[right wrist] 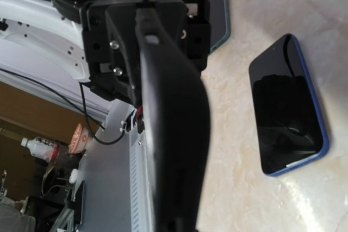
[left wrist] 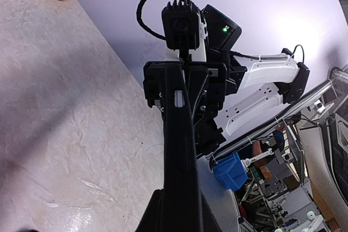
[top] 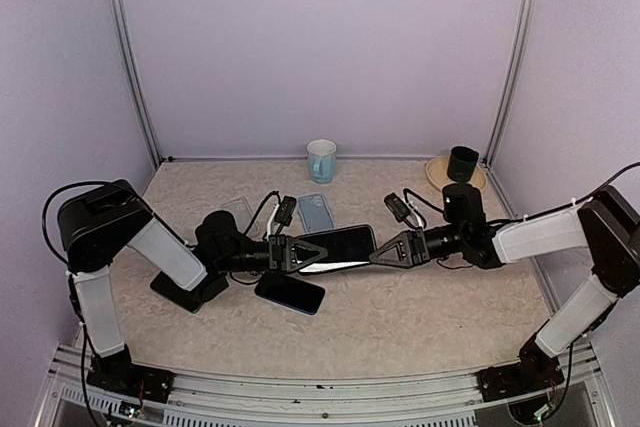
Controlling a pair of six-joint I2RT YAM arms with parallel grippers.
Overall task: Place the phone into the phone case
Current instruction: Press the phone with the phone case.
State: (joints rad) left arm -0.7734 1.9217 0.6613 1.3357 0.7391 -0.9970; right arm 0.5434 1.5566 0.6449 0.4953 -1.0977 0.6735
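- The black phone (top: 343, 243) is flat, thin and shiny, with round corners. It is up in the air over the middle of the table (top: 420, 317), held between the two arms.
- The left gripper (top: 314, 251) is pinched tight on the phone's left end. The right gripper (top: 378, 253) is pinched tight on its right end.
- In both wrist views the phone shows only its thin edge, dark and smooth, with a small side button.
- The edge looks thick, so I cannot tell if a black cover is already on it.
- The table top is pale and looks like blotchy stone.
- The light blue case (top: 315, 212) lies flat on the table just behind the held phone. The left arm's wrist camera and the phone cover part of it.
- A blue phone (top: 290, 293) with a dark screen lies flat on the table, just in front of the left gripper.
- A clear flat thing (top: 235, 207) lies behind the left arm. It is partly hidden and hard to make out.
- A pale mug (top: 321, 160) stands at the back wall.
- A dark cup (top: 462, 163) sits on a cream plate (top: 436, 175) in the back right corner.
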